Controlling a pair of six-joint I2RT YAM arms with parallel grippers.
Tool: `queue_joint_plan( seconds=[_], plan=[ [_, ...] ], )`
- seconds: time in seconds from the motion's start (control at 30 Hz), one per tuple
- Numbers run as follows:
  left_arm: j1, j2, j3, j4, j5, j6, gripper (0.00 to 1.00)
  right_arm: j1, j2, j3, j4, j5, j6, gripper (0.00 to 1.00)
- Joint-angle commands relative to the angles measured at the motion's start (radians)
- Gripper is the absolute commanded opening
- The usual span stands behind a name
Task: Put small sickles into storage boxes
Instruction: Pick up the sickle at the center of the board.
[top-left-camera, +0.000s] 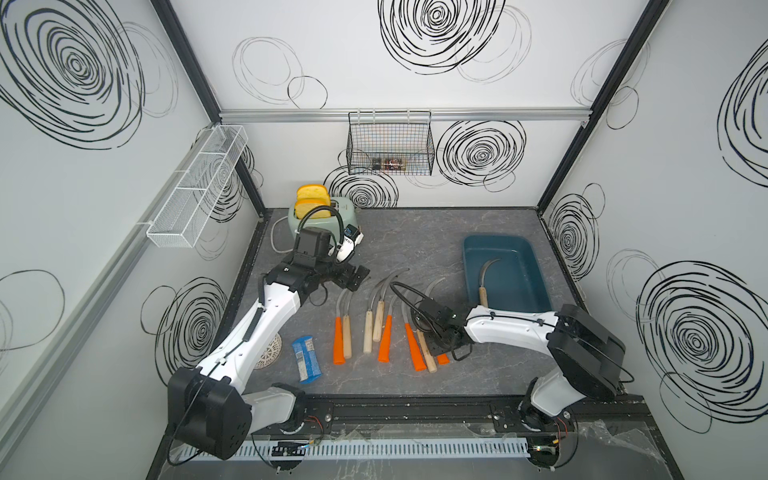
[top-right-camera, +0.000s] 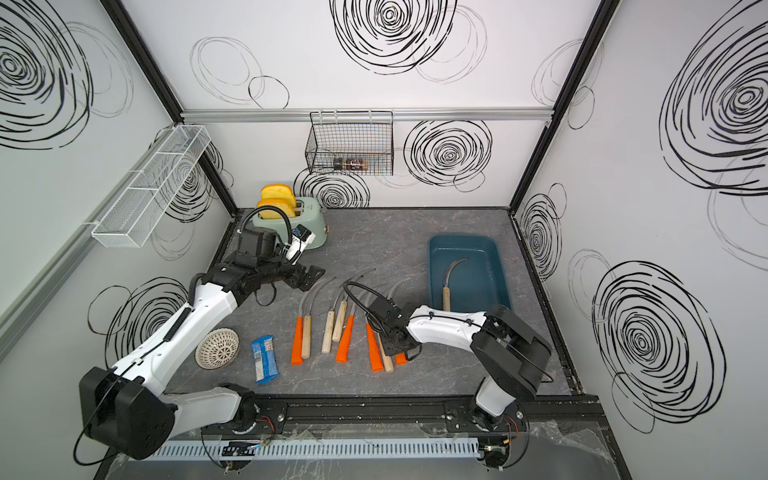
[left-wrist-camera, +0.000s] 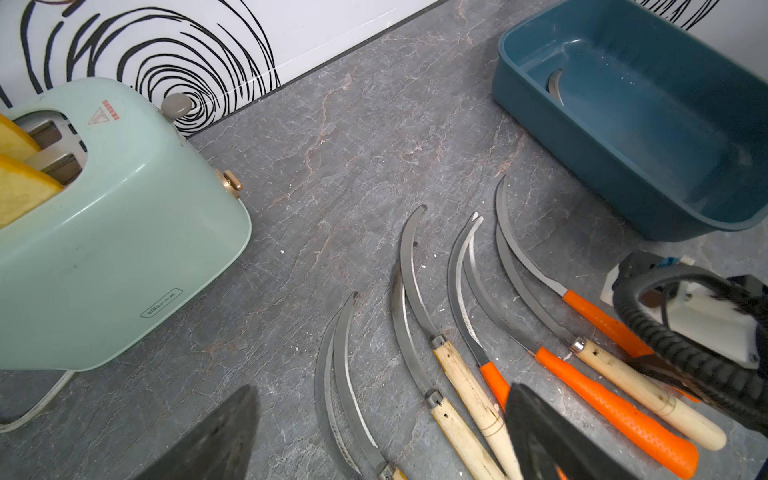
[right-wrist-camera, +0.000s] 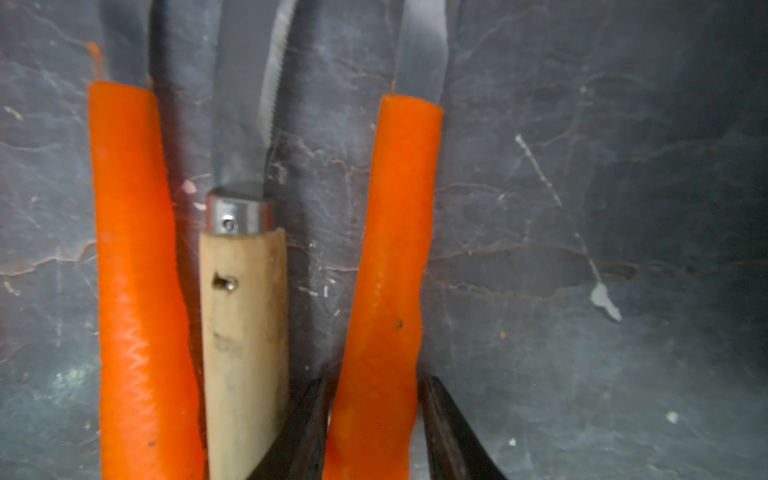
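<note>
Grey marbled tabletop (top-left-camera: 415, 232): small sickles (top-left-camera: 385, 338) lie in a row at centre. One wooden-handled sickle (top-left-camera: 483, 282) in teal tub (top-left-camera: 519, 270), two o'clock. Right gripper (right-wrist-camera: 376, 376) apparently clamps an orange-handled sickle (right-wrist-camera: 390, 249); left gripper (left-wrist-camera: 382, 388) spread, empty.

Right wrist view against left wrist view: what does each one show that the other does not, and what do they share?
Only the right wrist view: the right gripper with its jaws pressed on both sides of an orange-handled sickle. Only the left wrist view: the toaster, the storage box with one blade inside. Both: that sickle, its wood-handled neighbour, the grey table.
</note>
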Motion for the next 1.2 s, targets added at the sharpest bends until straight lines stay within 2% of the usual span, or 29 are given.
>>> queue_joint_plan(
  seconds=[0.0,0.8,1.17],
  plan=[
    [-0.006,-0.013,0.029,0.009,-0.007,0.014,0.96,0.014,0.018,-0.041,-0.066,-0.003,0.019,0.4],
    [-0.014,-0.007,0.041,0.005,-0.016,0.016,0.96,0.013,0.037,-0.087,-0.028,0.018,0.044,0.38],
    [-0.022,0.003,0.052,0.004,-0.021,0.015,0.96,0.006,0.042,-0.107,-0.008,0.022,0.041,0.29]
  ],
)
